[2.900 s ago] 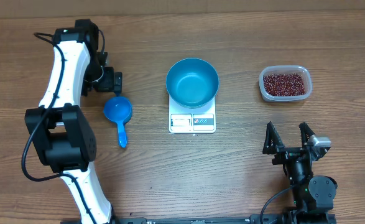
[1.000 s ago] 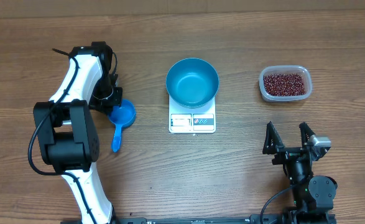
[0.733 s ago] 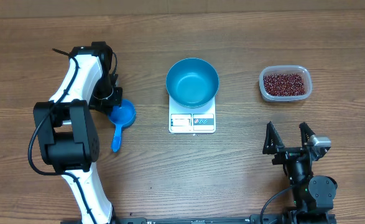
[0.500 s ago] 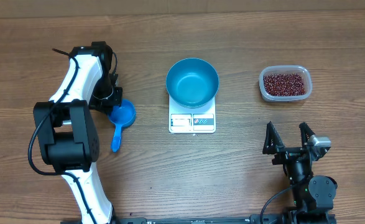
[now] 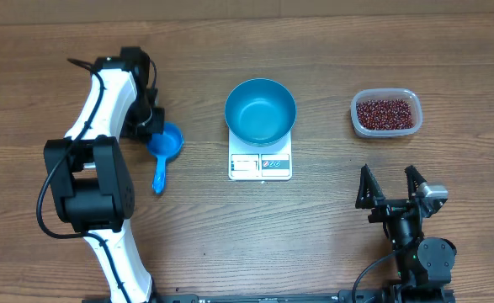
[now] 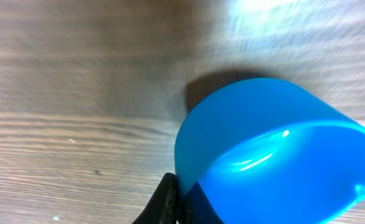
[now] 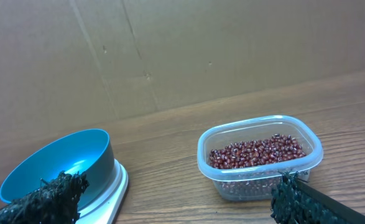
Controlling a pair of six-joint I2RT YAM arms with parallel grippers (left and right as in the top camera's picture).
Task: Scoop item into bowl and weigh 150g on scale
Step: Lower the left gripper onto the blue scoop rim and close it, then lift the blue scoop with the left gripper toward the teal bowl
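Two arms, one busy. L gripper [image 5: 148,126] clenched on rim of blue scoop [image 5: 164,144], cup tipped. We judge it's a pinch to carry it over to the beans. R gripper [image 5: 388,177] parked, fingers spread, holding nothing. Bowl [image 5: 260,111] sits empty on scale [image 5: 260,166], ready to weigh. Beans [image 5: 385,113] all in clear tub [image 5: 356,122], far R. Blue-marked label [image 5: 271,165] on scale: we can't read it.

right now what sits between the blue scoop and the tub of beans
The blue bowl, sitting on the white scale, lies between the scoop and the tub. The overhead view shows it.
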